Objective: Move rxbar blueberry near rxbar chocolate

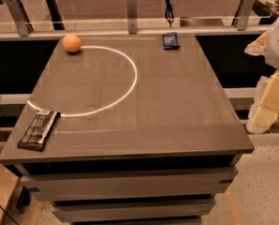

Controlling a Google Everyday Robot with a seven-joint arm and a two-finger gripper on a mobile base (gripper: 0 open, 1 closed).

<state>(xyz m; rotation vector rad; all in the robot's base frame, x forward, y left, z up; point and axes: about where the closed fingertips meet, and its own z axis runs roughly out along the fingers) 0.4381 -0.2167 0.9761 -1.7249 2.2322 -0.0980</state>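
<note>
The rxbar blueberry [171,40], a small navy-blue bar, lies flat at the far edge of the table, right of centre. The rxbar chocolate [38,130], a black-brown bar with pale lettering, lies at the front left corner, angled slightly. The two bars are far apart, on opposite corners. My gripper [267,102] shows as cream-coloured parts at the right edge of the view, beside the table and off its surface, well away from both bars. It holds nothing that I can see.
An orange ball [71,43] sits at the far left of the grey table [177,107]. A bright arc of reflected light crosses the left half. A railing with metal posts [131,6] runs behind the table.
</note>
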